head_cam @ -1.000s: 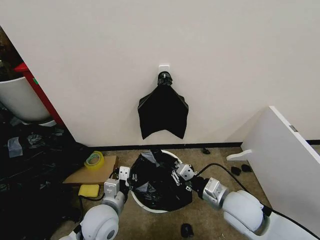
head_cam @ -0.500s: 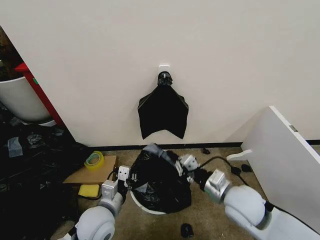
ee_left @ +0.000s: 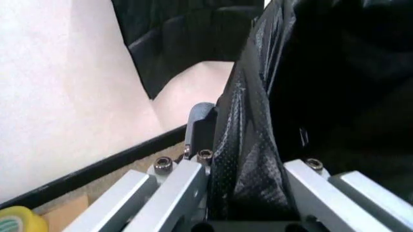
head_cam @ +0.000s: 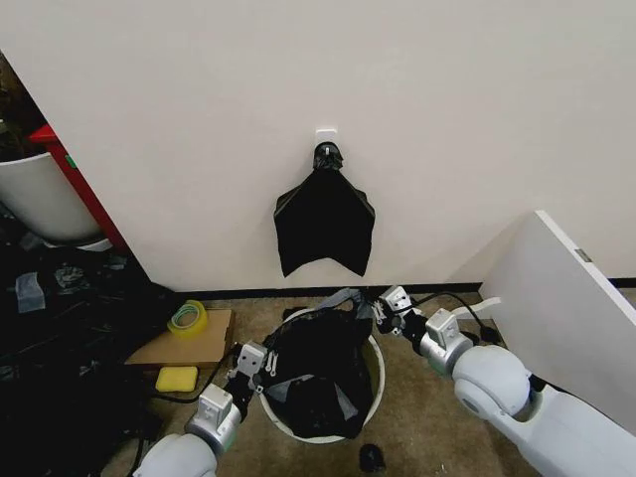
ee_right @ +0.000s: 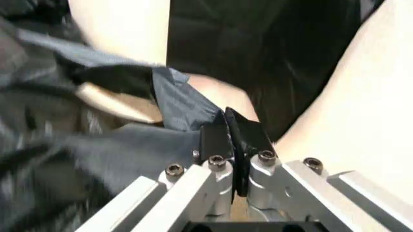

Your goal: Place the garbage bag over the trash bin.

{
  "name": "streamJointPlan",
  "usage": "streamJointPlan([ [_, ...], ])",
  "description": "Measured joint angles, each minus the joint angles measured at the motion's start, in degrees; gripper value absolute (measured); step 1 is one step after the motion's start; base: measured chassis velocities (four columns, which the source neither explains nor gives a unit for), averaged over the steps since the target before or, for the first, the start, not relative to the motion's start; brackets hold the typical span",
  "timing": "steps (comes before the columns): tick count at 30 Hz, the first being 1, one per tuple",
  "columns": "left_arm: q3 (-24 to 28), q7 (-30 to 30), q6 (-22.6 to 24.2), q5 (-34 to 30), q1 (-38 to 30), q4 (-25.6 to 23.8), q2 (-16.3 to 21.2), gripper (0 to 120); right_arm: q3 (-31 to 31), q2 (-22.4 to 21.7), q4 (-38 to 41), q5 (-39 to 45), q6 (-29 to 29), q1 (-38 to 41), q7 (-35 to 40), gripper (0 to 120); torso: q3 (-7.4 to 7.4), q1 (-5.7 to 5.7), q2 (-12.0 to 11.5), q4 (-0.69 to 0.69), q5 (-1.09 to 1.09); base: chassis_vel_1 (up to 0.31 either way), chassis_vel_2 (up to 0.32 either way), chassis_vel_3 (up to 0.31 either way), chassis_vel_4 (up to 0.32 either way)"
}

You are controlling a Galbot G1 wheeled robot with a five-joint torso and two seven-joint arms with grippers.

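- The right gripper (head_cam: 383, 306) is clamped on an edge of the garbage bag (head_cam: 316, 370), held above the far right side of the trash bin (head_cam: 375, 378); the right wrist view shows its jaws pressed together on thin grey-black film (ee_right: 174, 101).
- The left gripper (head_cam: 256, 364) pinches the bag's opposite edge at the bin's near left rim; in the left wrist view a fold of black plastic (ee_left: 248, 164) runs between its 2 fingers.
- The bag is stretched between the 2 grippers, its body sagging into the bin, whose white rim is bare on the right and near sides.
- The bin stands on a brownish floor (head_cam: 417, 397) just in front of a cream wall (head_cam: 447, 119) with a dark baseboard.
- On the wall above hangs a flat black fan-shaped bundle (head_cam: 324, 224) from a white hook.
- To the left lie a cardboard sheet (head_cam: 184, 343), a roll of yellow tape (head_cam: 186, 318) and a yellow sponge (head_cam: 177, 379); a white panel (head_cam: 566, 298) leans on the right.
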Motion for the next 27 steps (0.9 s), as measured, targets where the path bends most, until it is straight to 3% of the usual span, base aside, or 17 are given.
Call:
streamJointPlan([
  [9, -0.4, -4.1, -0.4, -3.6, -0.6, 1.1, -1.7, 1, 0.3, -3.5, -1.3, -1.7, 0.5, -1.4, -2.0, 0, 0.00, 0.00, 0.0, 0.00, -0.02, 0.000, 0.000, 0.000, 0.000],
  [15, -0.4, -5.6, 1.2, -5.1, -0.2, 1.1, -2.7, 1, 2.2, -2.0, -0.2, 0.0, 0.2, -1.7, 0.3, 1, 0.00, 0.00, 0.0, 0.02, 0.00, 0.000, 0.000, 0.000, 0.000],
  [22, -0.4, -8.4, 4.0, -8.2, -0.3, 1.3, -3.6, 1, 7.7, -0.3, 3.5, 1.8, -2.1, -6.2, 5.3, 22, 0.00, 0.00, 0.0, 0.01, -0.01, 0.000, 0.000, 0.000, 0.000],
  [24, 0.0, -10.0, 5.7, -9.5, -1.1, 1.6, -4.3, 1, 12.2, 1.1, 10.9, 4.7, -5.2, -12.9, 7.5, 34, 0.00, 0.00, 0.0, -0.01, -0.01, 0.000, 0.000, 0.000, 0.000],
  [26, 0.1, -10.1, 5.9, -9.6, -1.2, 1.7, -4.4, 1, 12.5, 1.3, 12.3, 5.1, -5.8, -13.9, 7.6, 35, -0.01, 0.00, 0.0, -0.02, -0.02, 0.000, 0.000, 0.000, 0.000],
  [27, 0.3, -10.3, 6.1, -9.7, -1.4, 1.8, -4.5, 1, 12.6, 1.8, 16.0, 6.0, -7.6, -16.9, 7.7, 43, -0.01, 0.00, 0.0, -0.02, -0.02, 0.000, 0.000, 0.000, 0.000],
])
